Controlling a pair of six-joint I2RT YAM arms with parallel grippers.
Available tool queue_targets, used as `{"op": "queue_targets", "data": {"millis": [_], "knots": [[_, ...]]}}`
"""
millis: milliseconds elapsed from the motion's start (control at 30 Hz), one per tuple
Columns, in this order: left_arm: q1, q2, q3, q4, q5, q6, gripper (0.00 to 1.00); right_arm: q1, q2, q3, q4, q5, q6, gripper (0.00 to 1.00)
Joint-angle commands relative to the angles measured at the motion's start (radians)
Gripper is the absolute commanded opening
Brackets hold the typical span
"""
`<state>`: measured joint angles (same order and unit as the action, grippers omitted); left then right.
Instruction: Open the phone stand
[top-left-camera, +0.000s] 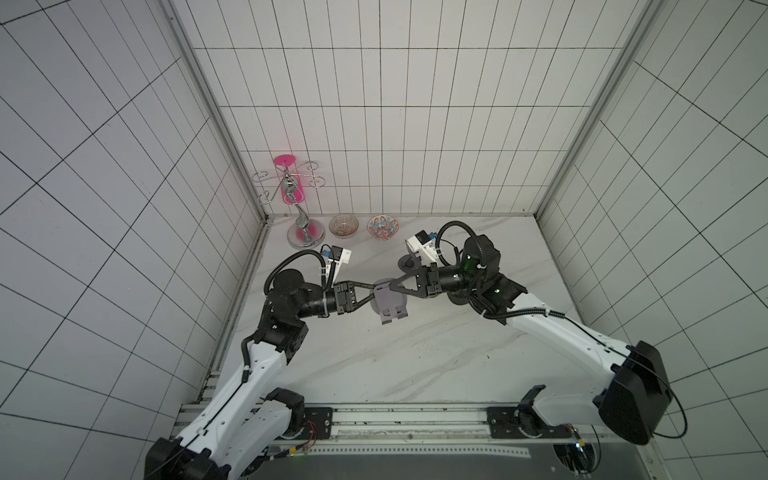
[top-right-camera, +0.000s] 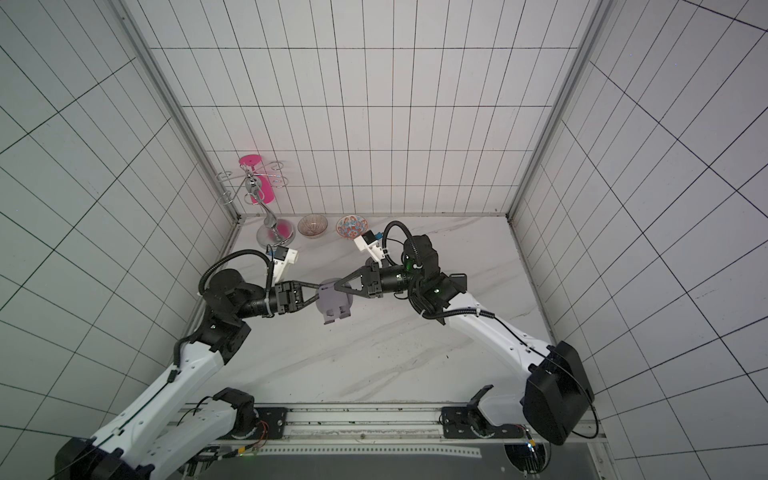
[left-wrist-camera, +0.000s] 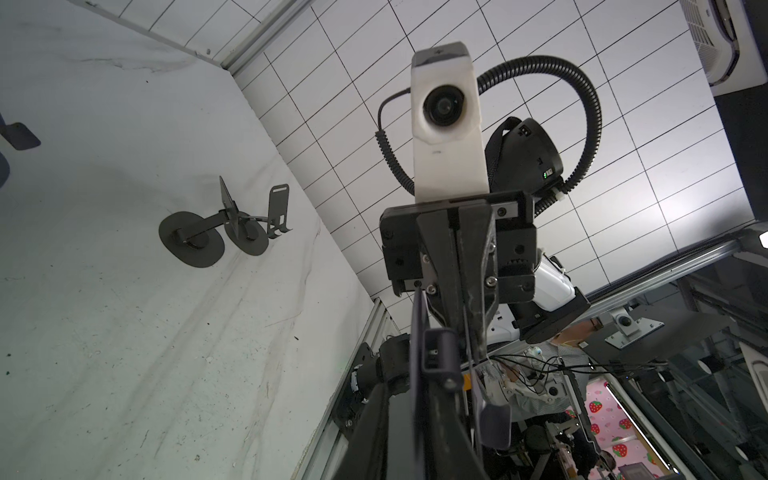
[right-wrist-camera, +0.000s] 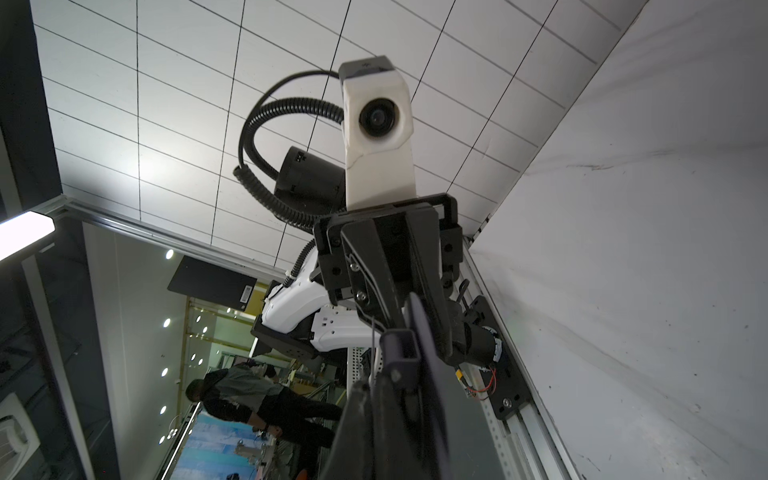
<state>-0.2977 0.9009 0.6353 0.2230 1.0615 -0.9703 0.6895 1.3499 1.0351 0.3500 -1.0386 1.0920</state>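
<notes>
A grey-lilac phone stand (top-left-camera: 388, 305) (top-right-camera: 334, 305) hangs in the air above the marble table (top-left-camera: 374, 365), held between my two arms. It has a round base and a flat plate with two small hooks pointing at the table's front. My left gripper (top-left-camera: 375, 293) (top-right-camera: 319, 291) comes from the left, shut on the stand's left edge. My right gripper (top-left-camera: 393, 286) (top-right-camera: 337, 286) comes from the right and is shut on the stand's upper part. In both wrist views the phone stand (left-wrist-camera: 440, 353) (right-wrist-camera: 399, 345) shows edge-on between dark fingers.
A chrome rack with a pink piece (top-left-camera: 301, 208) stands at the back left, with two patterned bowls (top-left-camera: 343, 225) (top-left-camera: 382, 227) beside it. Three dark grey unfolded stands (left-wrist-camera: 224, 232) sit on the table near the right arm, partly hidden (top-left-camera: 409, 262). Tiled walls close three sides.
</notes>
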Motion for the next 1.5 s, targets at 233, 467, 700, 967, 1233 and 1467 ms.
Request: {"op": "queue_targets", "data": {"millis": [233,467,700,967,1233,1467], "knots": [[-0.023,0.027,0.026,0.021,0.032,-0.006,0.0,0.05,0.043,0.021,0.086,-0.031,0.006,0.0],[-0.024,0.036,0.02,0.003,0.026,-0.002,0.0,0.051,0.06,0.046,0.096,-0.035,0.001,0.0],[-0.029,0.095,0.042,0.004,0.05,-0.014,0.0,0.055,0.102,0.064,0.159,-0.06,0.025,0.23],[-0.036,0.139,0.058,0.041,0.059,-0.059,0.0,0.072,0.151,0.095,0.169,-0.076,0.02,0.14],[-0.038,0.16,0.064,0.041,0.064,-0.064,0.0,0.083,0.155,0.103,0.155,-0.075,-0.002,0.0],[-0.04,0.262,0.026,-0.05,0.055,-0.018,0.0,0.081,0.024,0.218,-0.24,0.044,-0.323,0.0]]}}
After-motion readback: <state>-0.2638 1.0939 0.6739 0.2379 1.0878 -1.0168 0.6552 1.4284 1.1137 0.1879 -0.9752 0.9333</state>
